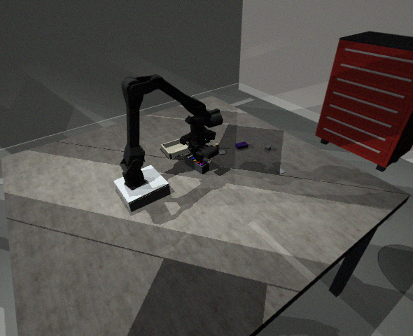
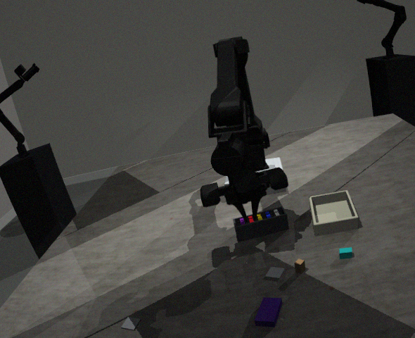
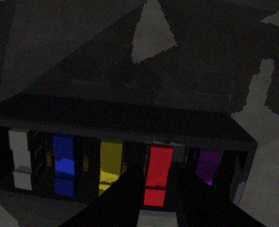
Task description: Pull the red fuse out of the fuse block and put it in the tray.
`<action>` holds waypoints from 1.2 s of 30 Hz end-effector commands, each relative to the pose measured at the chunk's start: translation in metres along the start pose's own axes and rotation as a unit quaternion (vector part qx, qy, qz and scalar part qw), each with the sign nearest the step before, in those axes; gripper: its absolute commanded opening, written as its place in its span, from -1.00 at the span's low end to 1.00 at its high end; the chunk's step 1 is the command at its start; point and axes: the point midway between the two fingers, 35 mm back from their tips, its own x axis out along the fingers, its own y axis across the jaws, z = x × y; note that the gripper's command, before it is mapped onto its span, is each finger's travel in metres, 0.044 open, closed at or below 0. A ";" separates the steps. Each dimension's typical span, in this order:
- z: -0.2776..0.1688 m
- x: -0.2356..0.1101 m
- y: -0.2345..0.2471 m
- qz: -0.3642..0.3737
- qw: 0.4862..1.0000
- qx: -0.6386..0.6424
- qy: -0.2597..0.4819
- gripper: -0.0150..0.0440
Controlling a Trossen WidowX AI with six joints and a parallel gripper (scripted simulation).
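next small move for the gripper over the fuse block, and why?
Probably ease straight down a little, then close. The gripper is partly open, holds nothing, and its fingers straddle the red fuse, which sits seated in the fuse block. Yellow fuse and purple fuse flank it closely, so avoid sideways drift.

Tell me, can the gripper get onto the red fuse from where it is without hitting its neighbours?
Probably yes. The gripper hangs over the fuse block with its narrow gap lined up on the red fuse. The yellow fuse and purple fuse sit close on either side, so clearance for the fingers looks slim.
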 end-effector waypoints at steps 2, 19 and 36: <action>0.000 0.004 0.001 0.002 1.000 -0.001 0.001 -0.24; -0.001 0.002 0.000 0.000 1.000 0.000 0.002 -0.49; 0.000 -0.006 0.000 0.001 1.000 0.000 0.001 -0.49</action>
